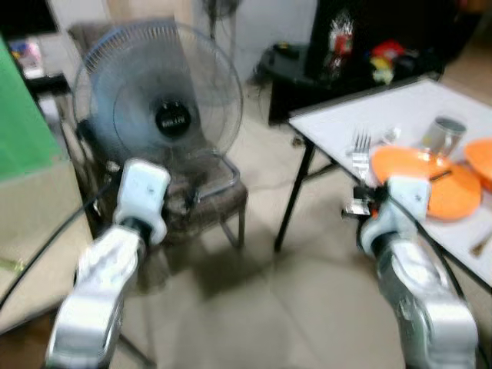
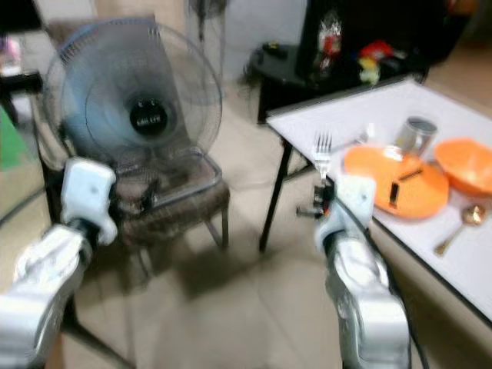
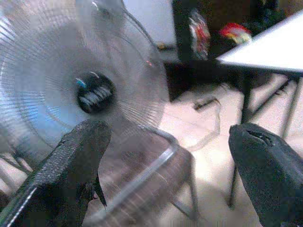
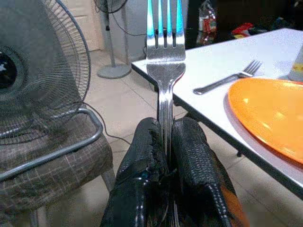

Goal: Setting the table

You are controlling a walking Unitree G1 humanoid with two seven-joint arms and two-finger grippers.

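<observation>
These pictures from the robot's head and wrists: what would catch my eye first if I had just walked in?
Probably the fork standing upright, tines up, pinched at its handle in the right gripper, whose jaws are shut on it, just short of the white table. On that table lie a bright orange plate, a second fork and a metal can. To the left, a big fan sits on a chair.

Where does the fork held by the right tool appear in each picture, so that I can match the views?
Left eye view: held fork upright above the right tool, beside the orange plate.
Right eye view: fork, same place.
Left wrist view: not in it.
Right wrist view: fork centre, tines up, clamped between the fingers.
Shared landmark: the fan.
</observation>
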